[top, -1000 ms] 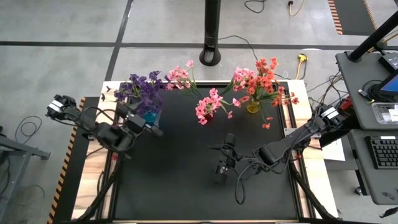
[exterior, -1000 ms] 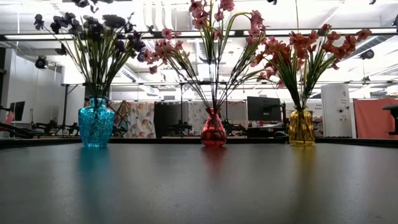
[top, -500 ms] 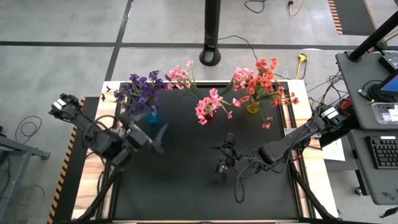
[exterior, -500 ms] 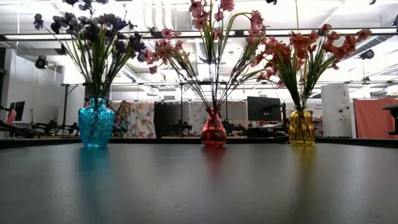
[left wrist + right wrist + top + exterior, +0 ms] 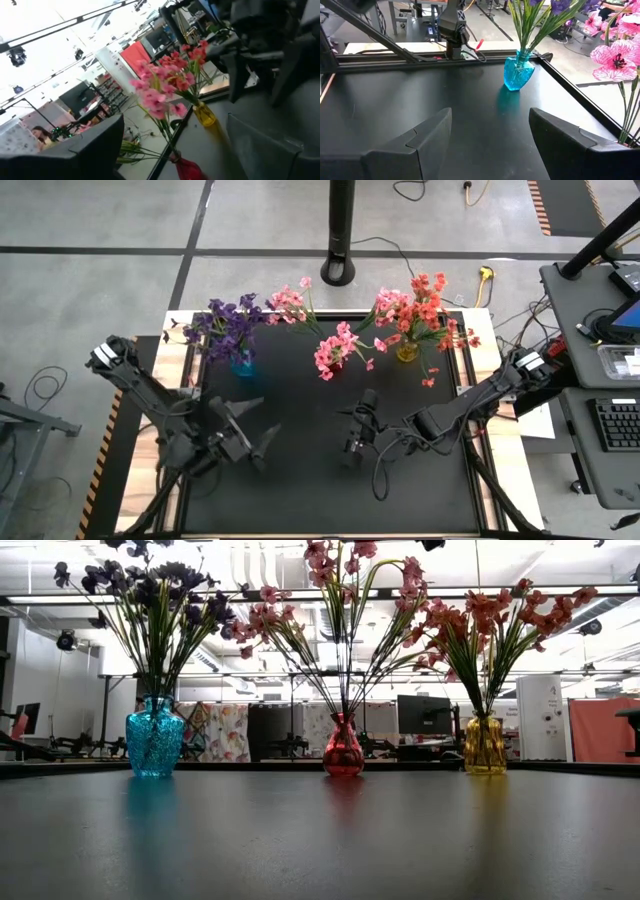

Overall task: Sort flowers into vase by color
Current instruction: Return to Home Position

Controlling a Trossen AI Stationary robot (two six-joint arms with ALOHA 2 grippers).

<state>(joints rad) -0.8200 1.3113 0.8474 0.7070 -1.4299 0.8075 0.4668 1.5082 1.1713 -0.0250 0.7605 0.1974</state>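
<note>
Three vases stand in a row at the table's far side. A blue vase (image 5: 241, 366) (image 5: 155, 736) holds purple flowers (image 5: 228, 326). A red vase (image 5: 335, 364) (image 5: 343, 748) holds pink flowers (image 5: 335, 345). A yellow vase (image 5: 407, 353) (image 5: 485, 745) holds orange-red flowers (image 5: 420, 310). Each spray stands with its stem in a vase's mouth. My left gripper (image 5: 258, 423) (image 5: 175, 120) is open and empty over the table's middle left, near of the blue vase. My right gripper (image 5: 352, 430) (image 5: 490, 112) is open and empty over the table's middle, near of the red vase.
The black tabletop (image 5: 320, 480) lies bare between the grippers and the near edge. A black post (image 5: 340, 230) stands beyond the far edge. A desk with a keyboard (image 5: 620, 425) stands to the right of the table.
My left gripper has drawn away from the blue vase, toward the table's near edge and toward its middle, turning as it went. The purple flowers stay in the blue vase. My right arm has barely moved.
</note>
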